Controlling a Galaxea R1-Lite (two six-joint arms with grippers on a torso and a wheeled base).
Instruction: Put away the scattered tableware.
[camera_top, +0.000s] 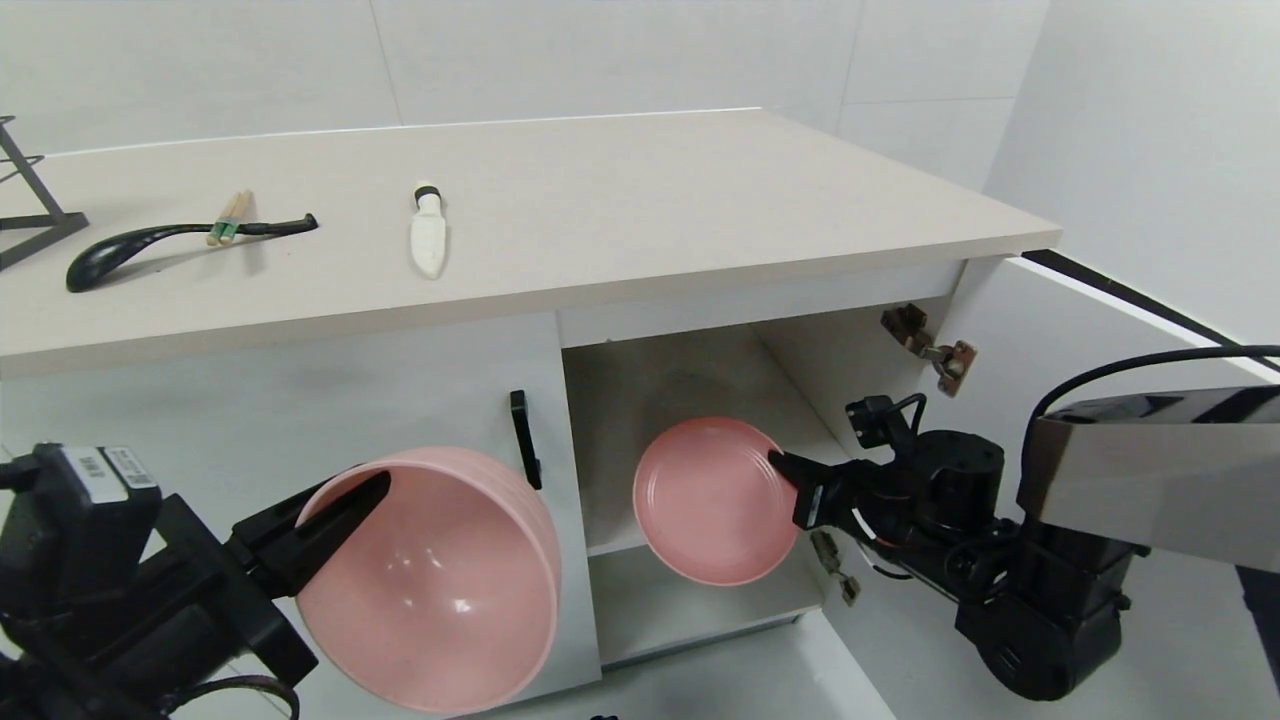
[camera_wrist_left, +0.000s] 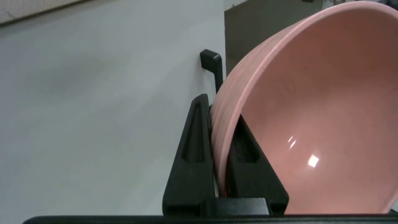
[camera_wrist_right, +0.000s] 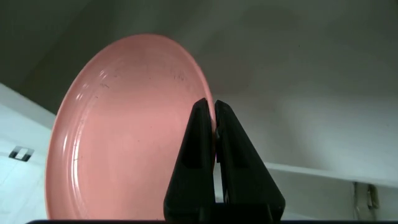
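Slip risk
We find left pincer (camera_top: 345, 505) clenched on pink bowl (camera_top: 450, 600), right pincer (camera_top: 790, 470) on pink plate (camera_top: 700, 500) at its three o'clock; edge-holds may slip.

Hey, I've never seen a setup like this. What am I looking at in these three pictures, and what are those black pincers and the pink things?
This is a two-armed robot tidying a kitchen. The large picture comes from a camera on its head, looking down at a counter with an open cabinet below it. The two smaller pictures come from cameras on its wrists, each looking along that arm's pincer, called a gripper.

The left gripper is clamped on the rim of a pink bowl, in front of the closed cabinet door. The right gripper pinches the edge of a pink plate, held on edge at the mouth of the open cabinet.

On the counter lie a black spoon, a pair of chopsticks across its handle, and a small white utensil.
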